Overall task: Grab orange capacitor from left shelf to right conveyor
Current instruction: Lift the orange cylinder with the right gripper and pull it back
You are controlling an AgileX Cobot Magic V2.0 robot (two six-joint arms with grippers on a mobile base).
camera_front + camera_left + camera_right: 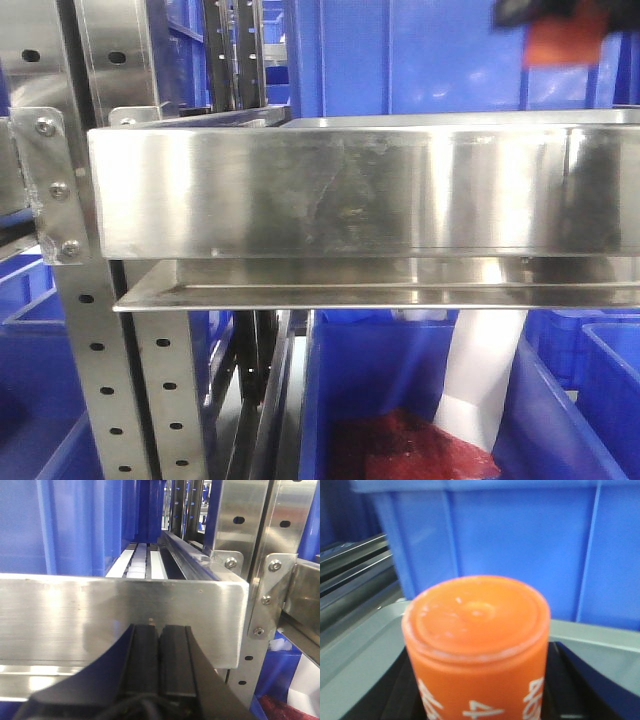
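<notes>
Orange cylindrical capacitor (476,625), white figures printed on its side, fills the lower centre of the right wrist view. It is flanked by the black fingers (390,695) of the right pincer (477,700), which is judged to be clamped on it. In the front view it is seen as an orange blur at upper right, above the rim of the brushed stainless-steel shelf (330,190). The left pincer (160,655) is held together, empty, before the shelf lip. The lift off the shelf is judged to be in hand; carriage rightward, clear of the lip, is called for next. No conveyor is seen.
</notes>
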